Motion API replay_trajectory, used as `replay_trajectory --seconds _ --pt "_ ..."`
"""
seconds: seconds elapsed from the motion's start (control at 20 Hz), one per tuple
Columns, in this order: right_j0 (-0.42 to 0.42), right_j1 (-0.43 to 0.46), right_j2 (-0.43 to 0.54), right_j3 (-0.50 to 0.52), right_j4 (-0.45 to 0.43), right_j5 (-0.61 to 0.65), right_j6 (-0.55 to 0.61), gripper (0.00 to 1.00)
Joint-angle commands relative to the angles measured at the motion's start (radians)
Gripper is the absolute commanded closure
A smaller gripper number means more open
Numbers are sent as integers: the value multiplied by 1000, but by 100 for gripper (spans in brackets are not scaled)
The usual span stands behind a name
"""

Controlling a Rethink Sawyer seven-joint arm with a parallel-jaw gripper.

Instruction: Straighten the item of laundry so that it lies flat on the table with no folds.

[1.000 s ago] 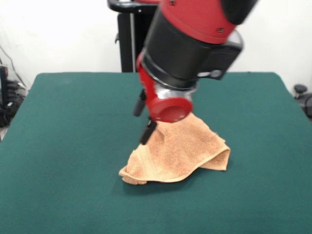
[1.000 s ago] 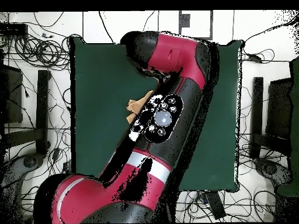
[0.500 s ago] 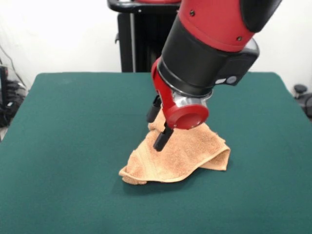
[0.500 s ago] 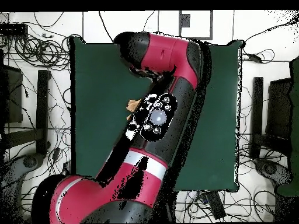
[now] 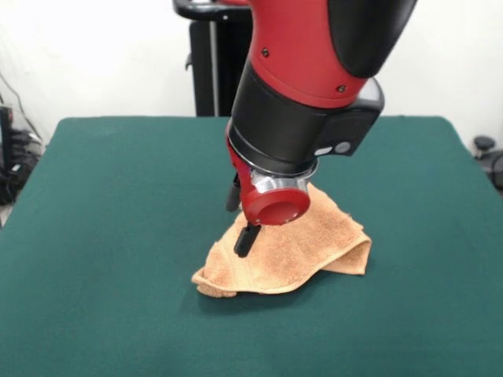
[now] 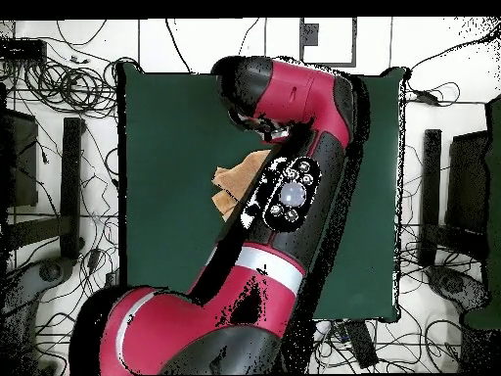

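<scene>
**Towel under the gripper, bulk to its right**

Gripper [image 5: 240, 220]: over the towel's upper left edge; fingers' state cannot be told. Towel [image 5: 295, 251]: crumpled, folded, stretching rightward and below the tool. Table [image 5: 110, 220]: bare all around.

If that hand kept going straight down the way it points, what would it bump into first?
Most likely the crumpled orange towel: the hand points down right over its upper left part, with the green table beneath. Exact depth is hard to judge.

Cables [image 6: 68, 88] (tangled) around black stands [image 6: 70, 186]
</scene>
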Motion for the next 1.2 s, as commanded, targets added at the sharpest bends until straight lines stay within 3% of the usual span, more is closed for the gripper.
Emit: replay_trajectory --seconds 0.05,0.5,0.75,1.2 --pt "5 73 142 51 -29 -22 13 0" --pt "27 73 100 18 -13 -48 142 0" --pt "19 95 92 -9 -31 -83 124 0" --pt "22 154 127 26 -23 -261 142 0"
